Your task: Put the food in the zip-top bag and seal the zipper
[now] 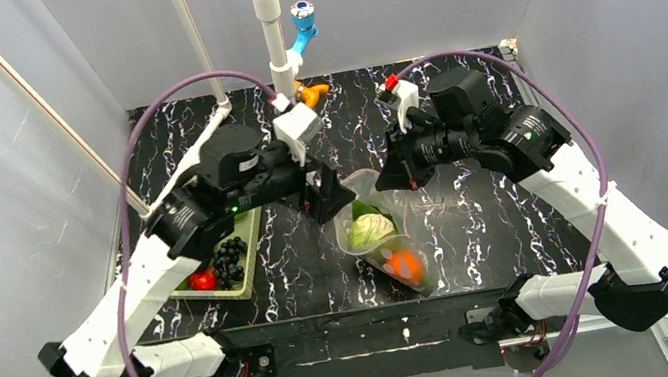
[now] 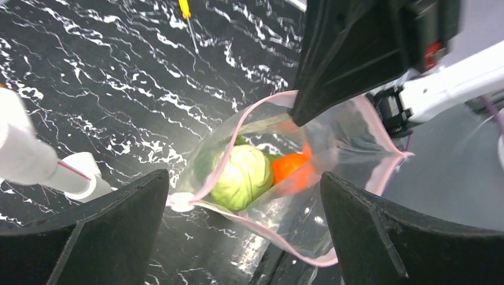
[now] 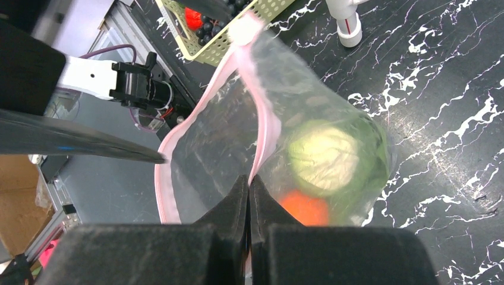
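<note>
We look down on a black tabletop [image 1: 488, 225] veined with white like marble, boxed in by plain pale grey walls [image 1: 647, 17]. At its centre lies the zip-top bag [image 1: 381, 242], clear and crinkly. Its long axis runs from near-right to far-left, and the mouth is lifted open at the far end. Inside sit a pale green round cabbage [image 1: 371, 228] and a smooth orange ball [image 1: 406, 265]. The right gripper [image 3: 249, 181] is clenched on the pink zipper [image 3: 166, 190]. The left gripper [image 2: 243, 178] hangs over the mouth, jaws spread wide, grasping nothing. A slatted pale green basket [image 1: 254, 247] stands to the left.

Clear bag [image 3: 220, 136], pink zipper [image 3: 269, 127], black table [image 2: 119, 77] veined with white.
</note>
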`<state>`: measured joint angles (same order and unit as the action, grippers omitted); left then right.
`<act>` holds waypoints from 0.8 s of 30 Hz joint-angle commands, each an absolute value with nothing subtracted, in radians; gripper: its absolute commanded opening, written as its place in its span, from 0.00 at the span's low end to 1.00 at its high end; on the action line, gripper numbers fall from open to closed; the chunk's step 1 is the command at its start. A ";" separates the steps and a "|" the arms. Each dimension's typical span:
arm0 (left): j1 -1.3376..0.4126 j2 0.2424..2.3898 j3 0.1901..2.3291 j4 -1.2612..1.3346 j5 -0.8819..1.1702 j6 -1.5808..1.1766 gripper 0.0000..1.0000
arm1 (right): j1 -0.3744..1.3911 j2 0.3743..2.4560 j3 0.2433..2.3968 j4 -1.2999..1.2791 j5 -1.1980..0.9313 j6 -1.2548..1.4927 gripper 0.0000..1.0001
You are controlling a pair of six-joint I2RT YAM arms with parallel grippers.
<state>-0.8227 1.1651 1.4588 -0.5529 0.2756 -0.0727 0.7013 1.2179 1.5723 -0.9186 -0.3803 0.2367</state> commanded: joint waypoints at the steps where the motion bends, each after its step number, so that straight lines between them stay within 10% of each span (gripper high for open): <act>1: -0.821 1.026 1.497 -0.496 0.176 -0.208 0.98 | 0.704 1.195 1.574 -0.853 -0.381 0.246 0.01; 24: -0.611 0.853 1.182 -1.012 -0.586 -0.475 0.98 | 0.705 1.122 1.546 -0.853 -0.253 0.258 0.01</act>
